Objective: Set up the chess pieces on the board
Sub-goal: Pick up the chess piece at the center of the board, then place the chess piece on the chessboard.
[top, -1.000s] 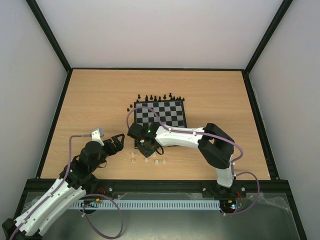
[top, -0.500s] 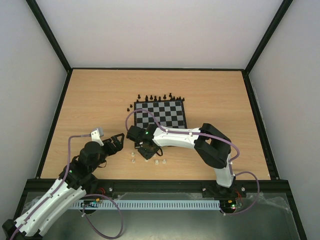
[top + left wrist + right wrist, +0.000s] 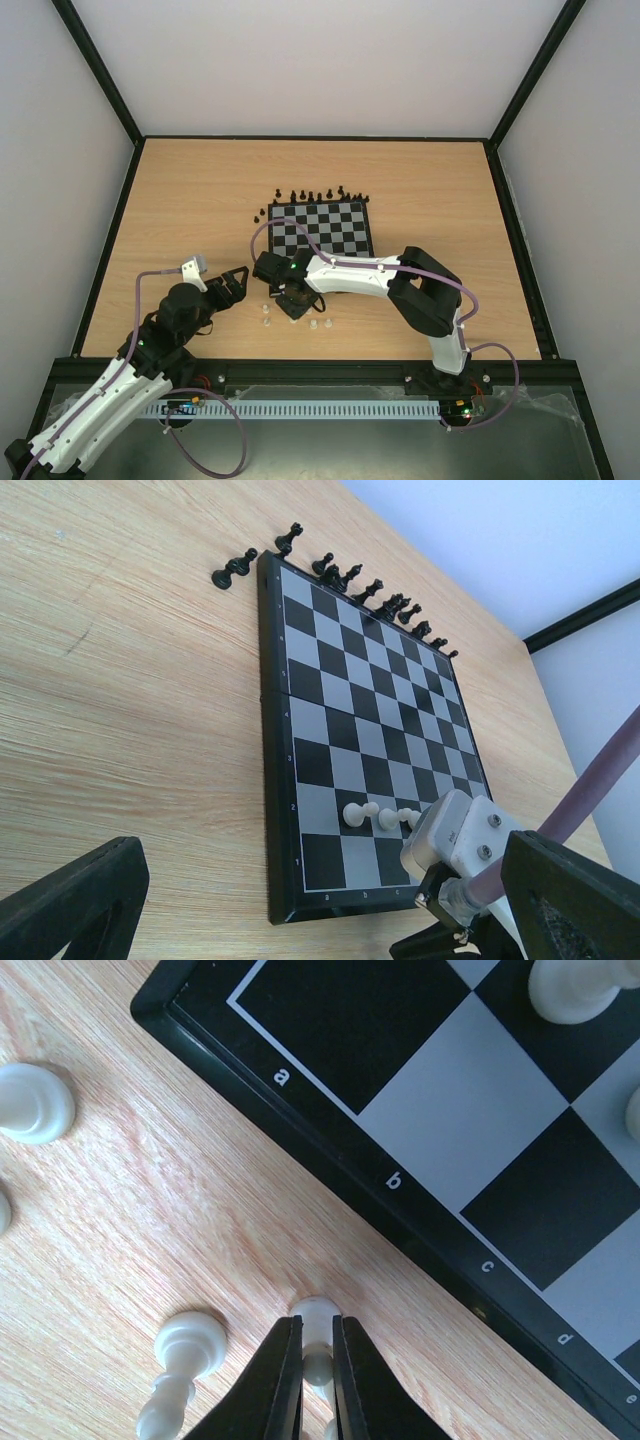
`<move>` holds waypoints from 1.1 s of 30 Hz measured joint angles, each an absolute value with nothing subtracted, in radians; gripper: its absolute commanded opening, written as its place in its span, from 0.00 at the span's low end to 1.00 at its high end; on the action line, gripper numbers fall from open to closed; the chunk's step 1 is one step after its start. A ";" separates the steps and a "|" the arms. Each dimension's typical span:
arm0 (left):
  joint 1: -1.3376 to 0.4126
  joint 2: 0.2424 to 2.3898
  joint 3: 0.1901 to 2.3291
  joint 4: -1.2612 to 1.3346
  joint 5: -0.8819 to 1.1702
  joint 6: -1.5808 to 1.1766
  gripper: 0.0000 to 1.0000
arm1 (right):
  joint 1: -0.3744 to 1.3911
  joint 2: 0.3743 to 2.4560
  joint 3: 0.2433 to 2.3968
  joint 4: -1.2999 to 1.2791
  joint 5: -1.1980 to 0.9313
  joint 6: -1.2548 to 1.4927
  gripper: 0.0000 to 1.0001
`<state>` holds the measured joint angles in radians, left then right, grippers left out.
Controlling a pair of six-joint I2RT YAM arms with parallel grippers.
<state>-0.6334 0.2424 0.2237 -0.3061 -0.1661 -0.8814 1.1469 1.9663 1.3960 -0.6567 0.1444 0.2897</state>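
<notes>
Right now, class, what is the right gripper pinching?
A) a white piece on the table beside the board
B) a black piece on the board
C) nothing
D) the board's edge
A: the right wrist view shows the right gripper closed on a white piece standing on the table, just off the board.

left arm (image 3: 105,392) and right arm (image 3: 355,272): white link shells, black joints, mauve cable (image 3: 160,273) looped along each, small green light (image 3: 296,263) at the right wrist, slim black tapered fingers (image 3: 283,1380).
</notes>
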 measured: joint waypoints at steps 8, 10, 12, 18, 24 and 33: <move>-0.633 0.242 0.224 -0.306 -0.166 -0.883 0.99 | 1.147 1.966 1.401 -0.656 0.145 0.286 0.08; -0.633 0.242 0.224 -0.307 -0.166 -0.883 0.99 | 1.147 1.966 1.407 -0.657 0.146 0.286 0.08; -0.633 0.242 0.224 -0.307 -0.166 -0.883 1.00 | 1.147 1.966 1.422 -0.656 0.149 0.286 0.08; -0.633 0.236 0.224 -0.308 -0.166 -0.883 1.00 | 1.146 1.966 1.462 -0.657 0.159 0.286 0.08; -0.633 0.231 0.224 -0.310 -0.167 -0.883 0.99 | 1.128 1.966 1.531 -0.661 0.162 0.282 0.08; -0.633 0.228 0.224 -0.310 -0.167 -0.883 1.00 | 1.048 2.025 1.695 -0.662 0.152 0.269 0.08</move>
<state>-0.6334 0.2283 0.2237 -0.3103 -0.1665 -0.8829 1.0485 2.0254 1.6947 -0.6624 0.1516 0.2687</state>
